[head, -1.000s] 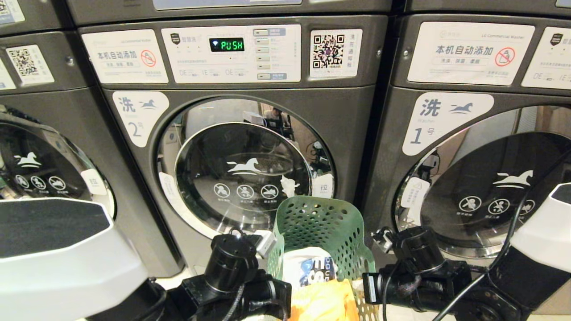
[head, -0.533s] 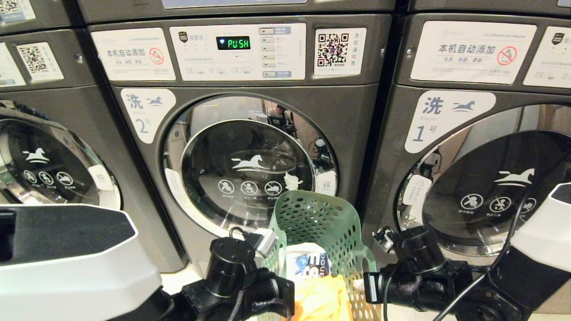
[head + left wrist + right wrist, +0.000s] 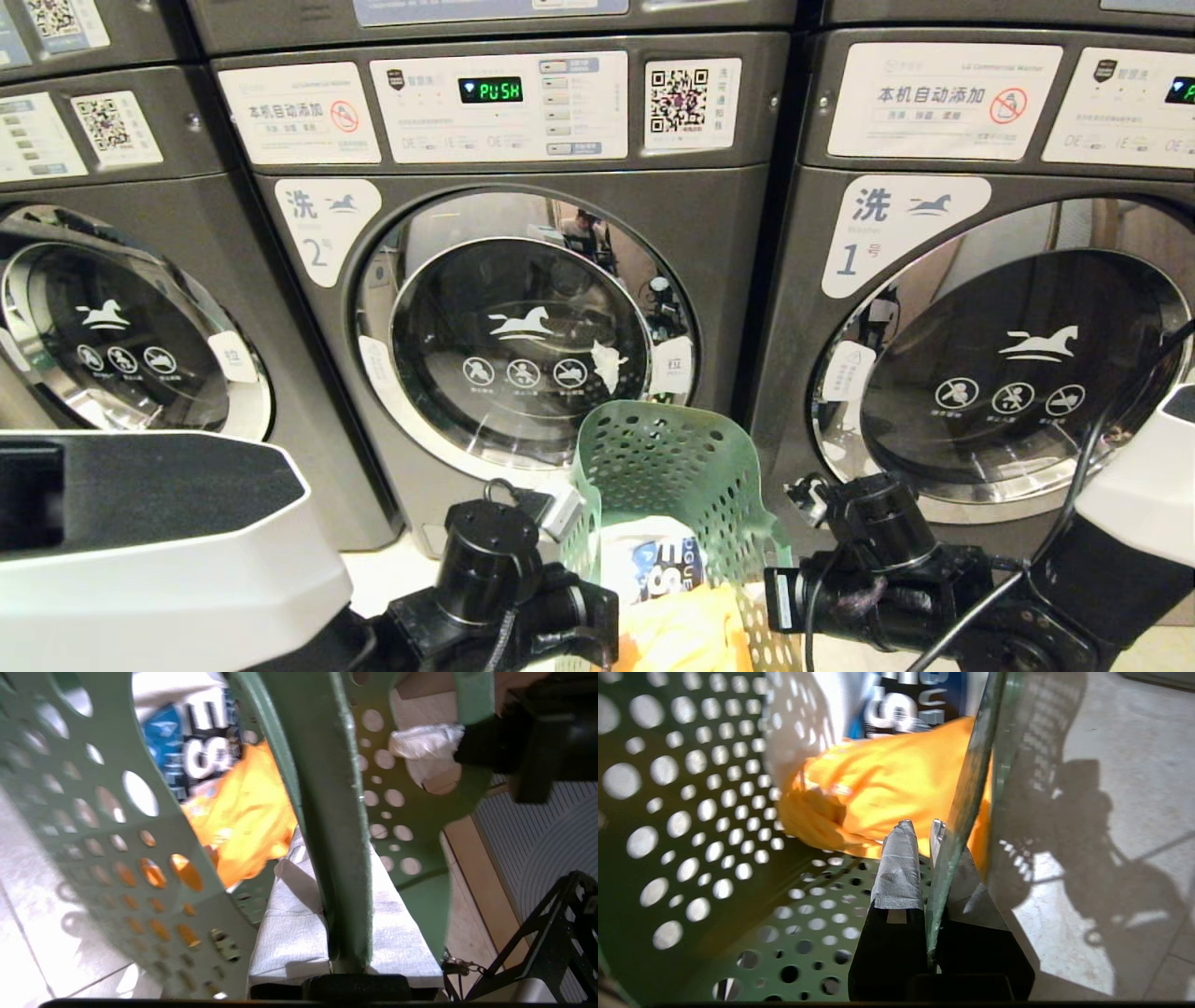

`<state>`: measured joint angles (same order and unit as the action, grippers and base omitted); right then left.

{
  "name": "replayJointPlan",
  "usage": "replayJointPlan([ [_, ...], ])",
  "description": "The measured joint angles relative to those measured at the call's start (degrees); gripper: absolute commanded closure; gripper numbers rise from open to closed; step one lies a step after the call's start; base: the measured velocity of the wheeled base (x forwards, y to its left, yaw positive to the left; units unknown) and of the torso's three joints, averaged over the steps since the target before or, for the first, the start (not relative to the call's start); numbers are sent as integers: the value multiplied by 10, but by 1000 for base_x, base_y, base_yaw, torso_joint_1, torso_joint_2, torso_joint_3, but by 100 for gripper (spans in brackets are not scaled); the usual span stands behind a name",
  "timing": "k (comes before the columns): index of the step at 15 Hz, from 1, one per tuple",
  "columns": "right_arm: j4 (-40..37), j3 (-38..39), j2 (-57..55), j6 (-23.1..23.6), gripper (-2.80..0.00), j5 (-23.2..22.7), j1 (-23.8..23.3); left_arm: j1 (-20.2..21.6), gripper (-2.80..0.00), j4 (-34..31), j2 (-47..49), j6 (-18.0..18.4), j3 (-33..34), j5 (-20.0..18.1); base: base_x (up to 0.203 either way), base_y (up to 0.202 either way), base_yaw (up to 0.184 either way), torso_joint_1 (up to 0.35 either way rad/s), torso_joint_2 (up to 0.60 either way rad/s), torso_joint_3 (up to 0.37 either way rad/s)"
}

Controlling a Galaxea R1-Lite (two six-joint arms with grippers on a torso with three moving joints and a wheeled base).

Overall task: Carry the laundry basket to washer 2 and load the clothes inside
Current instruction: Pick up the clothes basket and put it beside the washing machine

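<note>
in front of a row of grey washers, i hold the laundry basket point(image 3: 677, 485) by its rim, one side in each gripper, just before washer 2 point(image 3: 523, 308), whose round door is shut. from my left: the left gripper point(image 3: 345, 933) is clamped on the near rim, taped fingers point(image 3: 292, 924) pinching thin plastic that could slide out if the load swings. in the middle, an orange garment point(image 3: 243, 816) and a white printed one point(image 3: 644, 560) sit heaped inside and could spill if one side dips. on my right, the right gripper point(image 3: 931, 868) is closed on the opposite rim edge, a narrow bite that may twist loose. both forearms reach forward and low, wrists turned inward toward the basket, which hangs between them, nearer washer 2 than the washer marked 1 point(image 3: 990, 355).
</note>
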<state>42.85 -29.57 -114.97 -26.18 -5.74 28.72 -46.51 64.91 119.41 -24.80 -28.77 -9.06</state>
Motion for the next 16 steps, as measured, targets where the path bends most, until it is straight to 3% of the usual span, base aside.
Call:
replayJointPlan([
  [6,-5,26,0,-13,0,64,-45,-13,0,-20,60,17,-90,0,0,0,0,0,0,0],
  [11,-1,48,6,-23,0,67,-87,-40,0,-7,122,51,-169,4,0,0,0,0,0,0],
  [16,-2,56,16,-44,0,66,-99,-65,0,-4,139,69,-181,35,0,0,0,0,0,0],
])
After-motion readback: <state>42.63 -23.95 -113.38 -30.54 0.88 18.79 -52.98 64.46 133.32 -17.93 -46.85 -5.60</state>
